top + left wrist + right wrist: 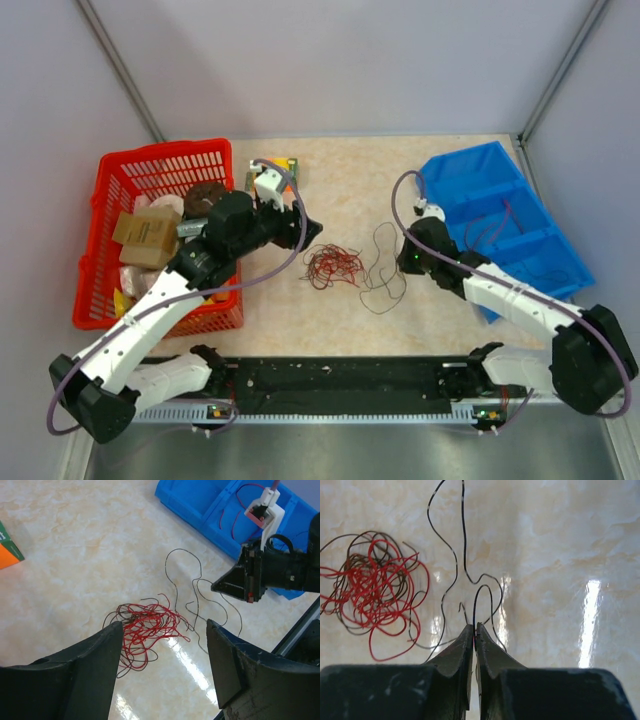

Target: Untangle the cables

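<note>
The cables lie mid-table as a small red and dark wiry bundle. A loose black wire trails from the bundle to its right. My left gripper hovers just left of and above the bundle, open and empty. In the left wrist view the bundle lies between and beyond the open left gripper. My right gripper is low at the black wire's right side. In the right wrist view it is shut on a loop of the black wire, with the bundle to the left.
A red basket with boxes and packets stands at the left, under my left arm. A blue compartment bin stands at the right, with a thin red wire in it. A small green and orange box lies at the back.
</note>
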Available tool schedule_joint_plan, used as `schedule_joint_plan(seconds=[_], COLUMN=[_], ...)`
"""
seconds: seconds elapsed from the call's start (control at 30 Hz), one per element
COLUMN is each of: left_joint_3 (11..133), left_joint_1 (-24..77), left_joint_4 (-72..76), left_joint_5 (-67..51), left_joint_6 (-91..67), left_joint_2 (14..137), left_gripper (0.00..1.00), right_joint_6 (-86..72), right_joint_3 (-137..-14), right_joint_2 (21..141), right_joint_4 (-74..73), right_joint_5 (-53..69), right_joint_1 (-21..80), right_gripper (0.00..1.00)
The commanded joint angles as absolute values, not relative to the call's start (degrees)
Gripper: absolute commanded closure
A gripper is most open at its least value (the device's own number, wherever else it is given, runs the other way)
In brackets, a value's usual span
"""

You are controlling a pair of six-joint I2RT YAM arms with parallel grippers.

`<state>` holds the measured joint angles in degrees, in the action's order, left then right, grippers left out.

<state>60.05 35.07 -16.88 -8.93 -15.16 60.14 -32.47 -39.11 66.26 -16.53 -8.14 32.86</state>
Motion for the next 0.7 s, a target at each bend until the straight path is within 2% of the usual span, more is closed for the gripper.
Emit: schedule_joint_plan(seconds=[0.0, 0.13, 0.2, 0.3, 0.47, 0.67], left_joint_3=[56.9, 56.6, 56.2, 56.0, 56.1, 56.1], left_joint_1=[35.9, 36.3, 36.2, 36.3, 36.3, 36.3], left_joint_4=[-10.7, -10.8, -10.6, -10.5, -10.4, -10.6], left_joint_5=[-6.5, -6.2, -6.1, -5.7, -8.6, -8.0], left_joint_6=[-11.9, -10.9, -10.5, -10.8, -11.9, -11.8], left_joint_2=[57.0, 55.5, 54.6, 54.3, 55.0, 55.3], left_gripper=[0.28, 0.28, 0.28, 0.28, 0.28, 0.28], right_joint_6=[-30.3, -29.4, -28.0, -26.9, -26.2, -26.2], right_joint_3=[-39.4, -39.9, -39.3, -38.6, -40.1, -42.8], right_joint_2=[72.7, 77.2, 77.9, 79.1, 81.3, 84.8], right_joint_4=[-3.0, 2.6, 4.7, 6.4, 5.8, 3.7], right_joint_5=[-13.4, -15.5, -13.6, -13.8, -16.7, -15.6], right_joint_1=[33.2, 33.2, 33.1, 33.2, 33.2, 33.2], right_gripper=[0.93, 0.9, 0.83, 0.67, 0.5, 0.48])
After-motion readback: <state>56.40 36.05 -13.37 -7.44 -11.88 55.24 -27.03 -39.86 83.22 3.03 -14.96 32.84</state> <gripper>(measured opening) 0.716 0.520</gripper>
